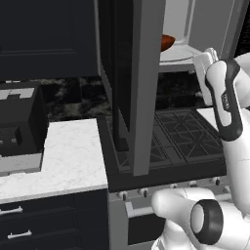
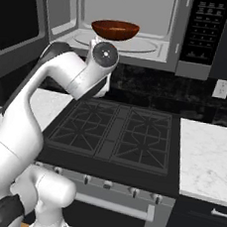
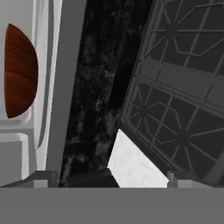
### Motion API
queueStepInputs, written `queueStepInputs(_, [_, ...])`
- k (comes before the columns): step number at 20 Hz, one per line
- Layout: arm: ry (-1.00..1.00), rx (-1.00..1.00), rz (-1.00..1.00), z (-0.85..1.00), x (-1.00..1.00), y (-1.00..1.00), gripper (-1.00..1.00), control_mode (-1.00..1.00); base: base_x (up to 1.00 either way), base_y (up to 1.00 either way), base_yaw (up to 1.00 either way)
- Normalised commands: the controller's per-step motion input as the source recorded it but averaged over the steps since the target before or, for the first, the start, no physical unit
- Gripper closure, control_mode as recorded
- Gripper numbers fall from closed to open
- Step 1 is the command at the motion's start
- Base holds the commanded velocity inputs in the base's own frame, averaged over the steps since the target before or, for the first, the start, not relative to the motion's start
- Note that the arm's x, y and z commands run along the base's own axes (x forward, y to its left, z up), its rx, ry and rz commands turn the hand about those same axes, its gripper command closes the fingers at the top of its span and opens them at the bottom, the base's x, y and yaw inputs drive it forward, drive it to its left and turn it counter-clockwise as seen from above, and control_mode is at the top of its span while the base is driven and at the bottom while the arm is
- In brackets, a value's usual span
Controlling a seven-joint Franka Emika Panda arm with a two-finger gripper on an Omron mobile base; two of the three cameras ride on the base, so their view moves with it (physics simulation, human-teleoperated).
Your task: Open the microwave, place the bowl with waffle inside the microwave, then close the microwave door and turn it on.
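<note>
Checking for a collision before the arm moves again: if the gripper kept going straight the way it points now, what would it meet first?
Probably the dark backsplash behind the stove, which sits mid-frame in the hand view, below the microwave. Depth is unclear, so this is a judgement.

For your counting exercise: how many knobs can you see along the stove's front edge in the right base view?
5, in a row along the front of the stove: at and. The arm covers the left end, so another may be hidden.
</note>
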Motion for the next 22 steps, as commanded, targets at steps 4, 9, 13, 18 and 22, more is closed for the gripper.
queueStepInputs(4, [0.23,-0.15,0.00,-0.54,-0.41,-0.09,-1.00,-1.00,0.00,0.00,0.00])
queueStepInputs(9, [0.13,-0.26,-0.01,-0.45,-0.04,-0.27,-1.00,-1.00,0.00,0.00,0.00])
queueStepInputs(13, [0.17,-0.35,-0.02,-0.27,0.06,-0.29,-1.00,-1.00,0.00,0.00,0.00])
queueStepInputs(18, [0.05,-0.34,-0.02,-0.20,0.02,-0.21,-1.00,-1.00,0.00,0.00,0.00])
queueStepInputs(22, [-0.02,-0.31,-0.04,-0.26,0.00,-0.11,-1.00,-1.00,0.00,0.00,0.00])
